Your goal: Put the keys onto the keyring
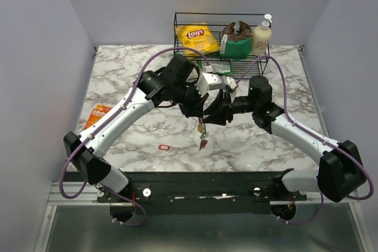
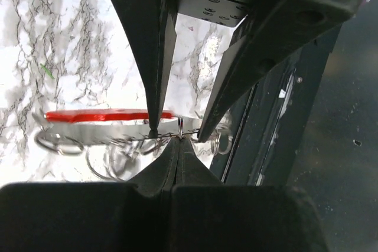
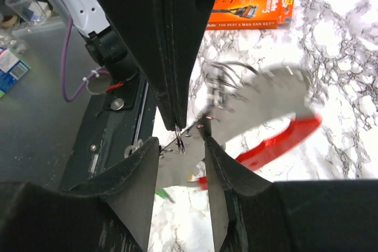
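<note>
Pinching hard at the middle of the table, the left gripper (image 2: 178, 147) has its two fingers pressed flat together on a thin wire, the keyring (image 2: 181, 129), held up off the marble. From the right wrist camera the same closed tips come down from above with that wire caught at their very end.

Facing it, the right gripper (image 3: 182, 150) has its jaws partly apart, one finger on each side of the pinched wire. A flat grey bit of metal lies across the gap between them, but I cannot tell whether the fingers actually press on it.

Just beside the ring the rest of the bunch hangs out sideways: a red oval loop (image 2: 109, 114) with a silvery-grey flat piece (image 3: 266, 95) lying along it, and a few more wire rings past those, blurred. The keys (image 1: 202, 138) dangle below the two meeting grippers, over the front half of the table (image 1: 266, 146).

Near the front edge, left of the dangling keys and well apart from them, lies a lone red tag (image 1: 163, 147). An orange razor pack (image 1: 97, 113) sits at the left edge. At the back stands a wire basket (image 1: 177, 28) holding a yellow crisp bag (image 1: 198, 38) and a pump bottle (image 1: 261, 36).
</note>
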